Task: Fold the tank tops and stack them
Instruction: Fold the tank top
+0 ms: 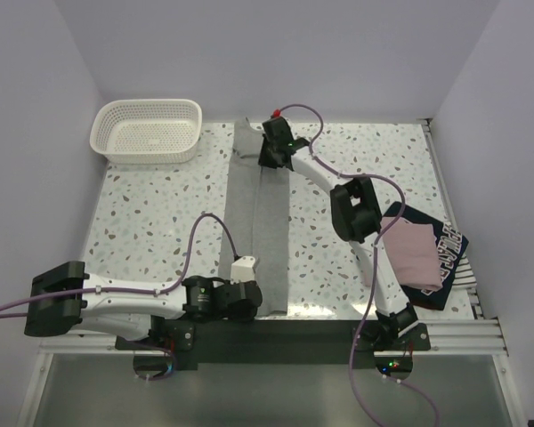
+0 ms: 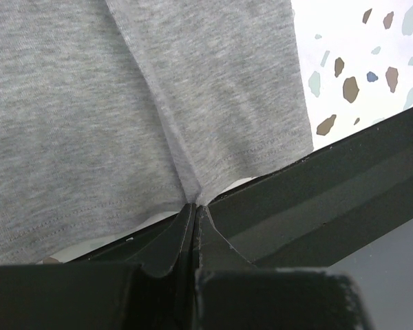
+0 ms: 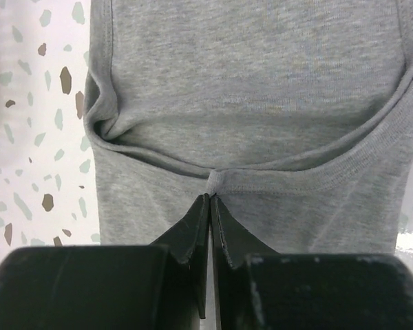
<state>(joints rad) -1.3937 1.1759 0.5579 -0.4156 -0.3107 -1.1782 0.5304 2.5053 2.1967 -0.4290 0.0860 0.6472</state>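
The grey tank top lies as a long narrow strip down the middle of the table. My left gripper is shut on its near hem at the table's front edge. My right gripper is shut on its far end, pinching the neckline seam. The dusty pink tank top lies folded on the navy tank top with white lettering at the right edge.
A white lattice basket stands at the back left. The black front rail runs just below the left gripper. White walls close in the table at the back and sides.
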